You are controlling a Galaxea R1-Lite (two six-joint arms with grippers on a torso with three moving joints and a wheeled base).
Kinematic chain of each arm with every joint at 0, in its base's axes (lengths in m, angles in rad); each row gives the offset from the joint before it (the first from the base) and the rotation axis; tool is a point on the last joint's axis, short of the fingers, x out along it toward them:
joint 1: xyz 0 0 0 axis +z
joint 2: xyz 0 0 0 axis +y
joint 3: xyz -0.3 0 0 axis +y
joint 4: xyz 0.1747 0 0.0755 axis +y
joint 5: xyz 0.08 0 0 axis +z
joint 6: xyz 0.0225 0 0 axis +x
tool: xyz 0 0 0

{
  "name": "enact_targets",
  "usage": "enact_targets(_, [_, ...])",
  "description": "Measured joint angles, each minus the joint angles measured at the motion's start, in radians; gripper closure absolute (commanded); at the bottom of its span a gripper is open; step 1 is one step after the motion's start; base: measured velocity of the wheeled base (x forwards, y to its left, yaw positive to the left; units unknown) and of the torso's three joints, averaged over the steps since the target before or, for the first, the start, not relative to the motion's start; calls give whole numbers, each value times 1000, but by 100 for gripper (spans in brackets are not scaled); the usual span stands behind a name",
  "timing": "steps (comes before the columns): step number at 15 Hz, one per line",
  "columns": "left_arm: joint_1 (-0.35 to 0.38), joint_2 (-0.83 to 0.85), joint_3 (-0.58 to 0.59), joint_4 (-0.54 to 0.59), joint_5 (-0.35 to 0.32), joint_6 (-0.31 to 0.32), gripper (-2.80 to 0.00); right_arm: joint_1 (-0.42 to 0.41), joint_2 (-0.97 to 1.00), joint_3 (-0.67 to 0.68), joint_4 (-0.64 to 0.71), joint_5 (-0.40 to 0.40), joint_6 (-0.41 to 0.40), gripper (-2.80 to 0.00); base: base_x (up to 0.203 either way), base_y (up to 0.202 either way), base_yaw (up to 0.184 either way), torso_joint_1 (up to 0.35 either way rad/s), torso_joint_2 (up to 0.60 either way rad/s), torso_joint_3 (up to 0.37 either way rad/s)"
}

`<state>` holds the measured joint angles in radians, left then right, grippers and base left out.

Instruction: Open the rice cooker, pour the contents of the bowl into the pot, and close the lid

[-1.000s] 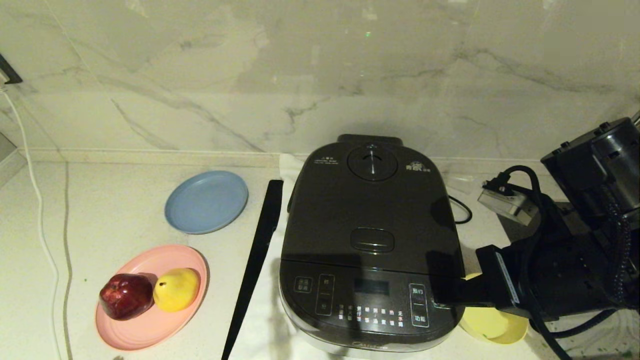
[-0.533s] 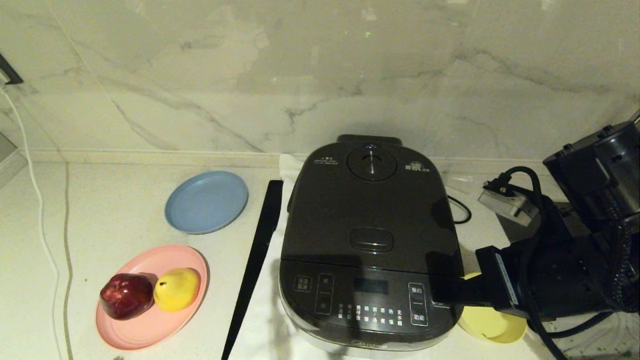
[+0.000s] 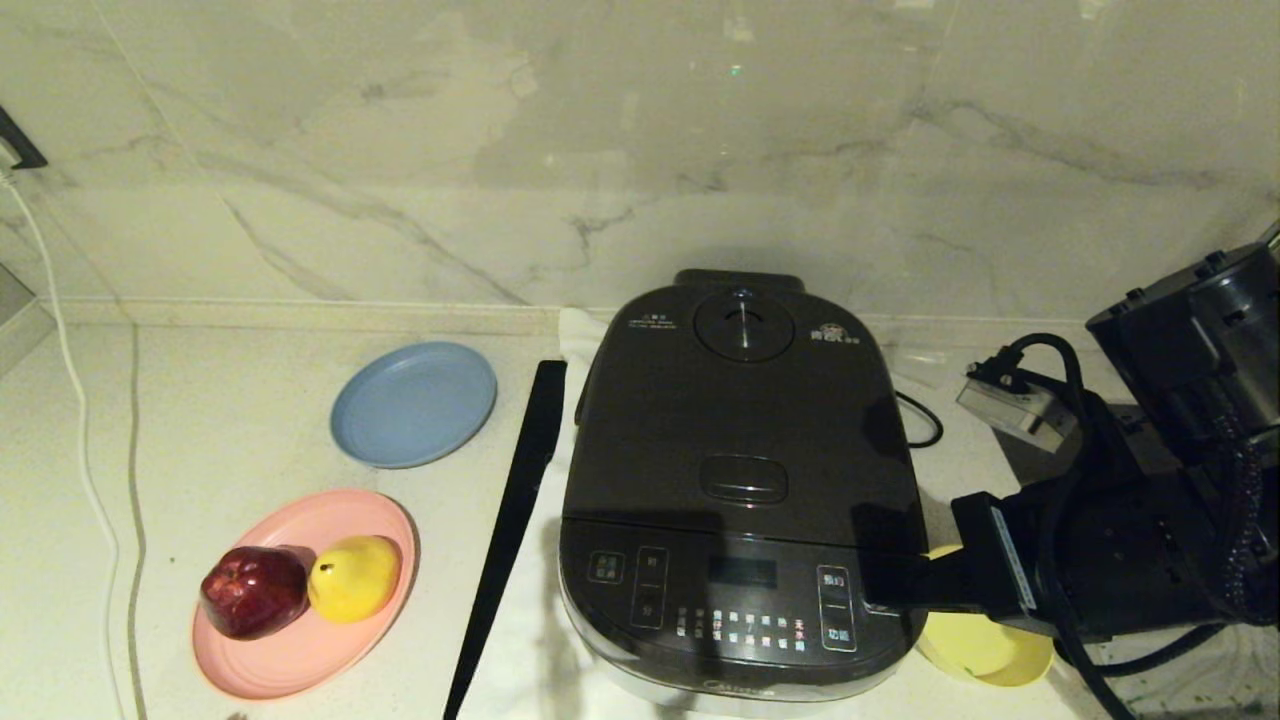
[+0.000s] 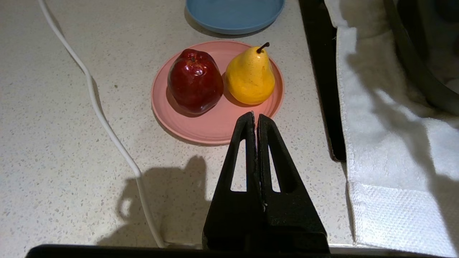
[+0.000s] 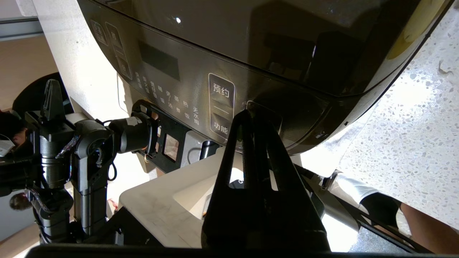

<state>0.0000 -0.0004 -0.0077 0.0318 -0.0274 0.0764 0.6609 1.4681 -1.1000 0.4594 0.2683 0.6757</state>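
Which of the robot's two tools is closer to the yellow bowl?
The right. The right tool is at the rice cooker's front corner, beside the yellow bowl. The left tool hovers near the pink plate, across the cooker.

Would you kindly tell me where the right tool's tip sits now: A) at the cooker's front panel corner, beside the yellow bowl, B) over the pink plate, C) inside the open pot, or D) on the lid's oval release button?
A: the shut right tool meets the rice cooker at its front panel corner, above the yellow bowl.
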Motion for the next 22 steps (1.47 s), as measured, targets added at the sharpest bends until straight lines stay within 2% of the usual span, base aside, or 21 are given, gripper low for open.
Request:
enact_targets(11, [0, 0, 0, 0, 0, 0, 0, -14, -78, -52, 3, -5, 32, 0, 0, 0, 0, 0, 0, 0])
enact_targets(14, [0, 0, 0, 0, 0, 0, 0, -65, -131, -113, 11, -56, 24, 0, 0, 0, 0, 0, 0, 0])
enact_targets(17, [0, 0, 0, 0, 0, 0, 0, -145, -186, -166, 53, -227, -26, 0, 0, 0, 0, 0, 0, 0])
enact_targets(22, [0, 0, 0, 0, 0, 0, 0, -219, -322, -169, 71, -645, -151, 0, 0, 0, 0, 0, 0, 0])
